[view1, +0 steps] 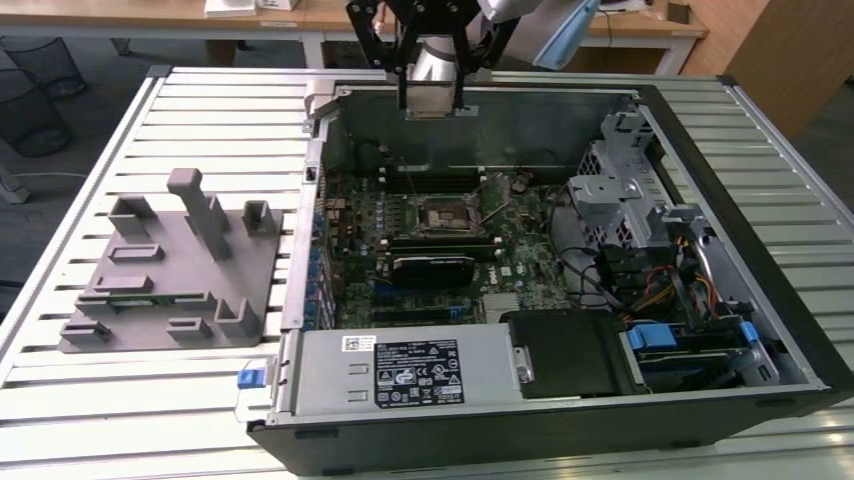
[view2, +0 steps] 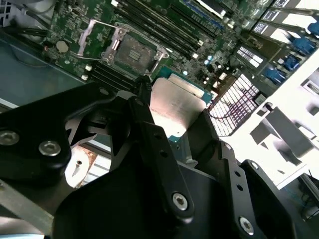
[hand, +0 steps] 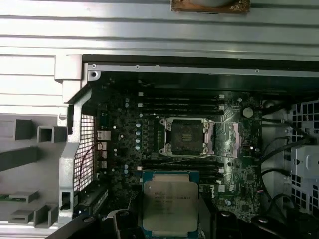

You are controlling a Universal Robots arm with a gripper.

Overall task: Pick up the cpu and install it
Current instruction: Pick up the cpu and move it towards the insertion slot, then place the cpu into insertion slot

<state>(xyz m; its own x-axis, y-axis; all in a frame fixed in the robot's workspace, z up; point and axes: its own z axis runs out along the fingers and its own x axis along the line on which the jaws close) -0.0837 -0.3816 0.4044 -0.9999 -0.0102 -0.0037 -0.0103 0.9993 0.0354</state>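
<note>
Pincer (view2: 174, 102) fingers clamp the cpu (view2: 180, 99) by two opposite edges, holding it aloft over the open computer case (view1: 534, 430), well apart from the motherboard socket (hand: 187, 134). Judged step: carrying, install not yet done. Seating calls for squaring the chip over the socket. Count: one cpu, one socket, frame open.

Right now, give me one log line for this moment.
gripper: shut on cpu | position: above case | socket: open, empty
</note>
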